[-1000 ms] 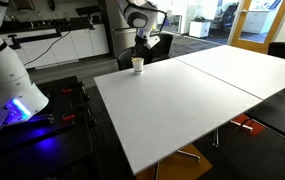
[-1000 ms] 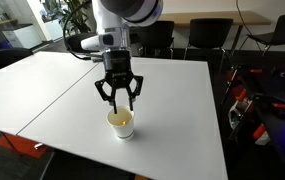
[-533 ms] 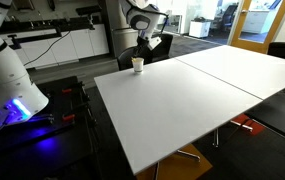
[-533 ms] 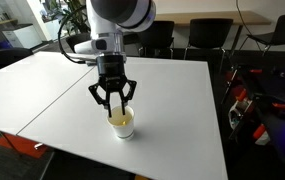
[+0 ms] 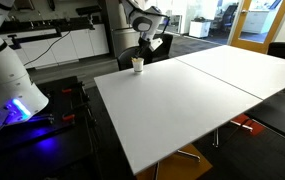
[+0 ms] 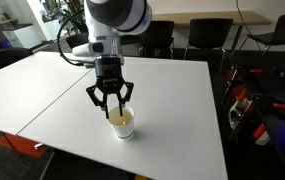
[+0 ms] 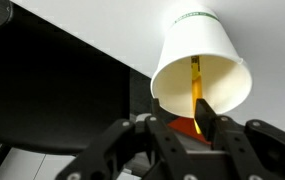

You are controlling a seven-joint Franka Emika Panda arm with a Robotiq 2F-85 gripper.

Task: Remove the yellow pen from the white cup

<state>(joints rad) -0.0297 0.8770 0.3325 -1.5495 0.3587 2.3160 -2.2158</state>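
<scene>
- State: my jaws hang open just above the white cup (image 6: 121, 124). The cup stands close to an edge of the table (image 6: 182, 90), not far from a corner. The yellow pen (image 7: 195, 85) stands inside it, leaning on the inner wall.
- Tipping: the cup looks light, and in the wrist view one finger (image 7: 210, 120) shows close to the rim. A descent off centre could strike the rim and knock the cup over, or push it off the table edge.
- Missed grip: the pen is thin and sits to one side, so closing across the middle of the cup could catch nothing.
- Lifted cup: closing with the cup wall between my jaws would pinch cup and pen together, and both would rise.
- Slip: a hold on only the pen's very tip could let it drop back in.
</scene>
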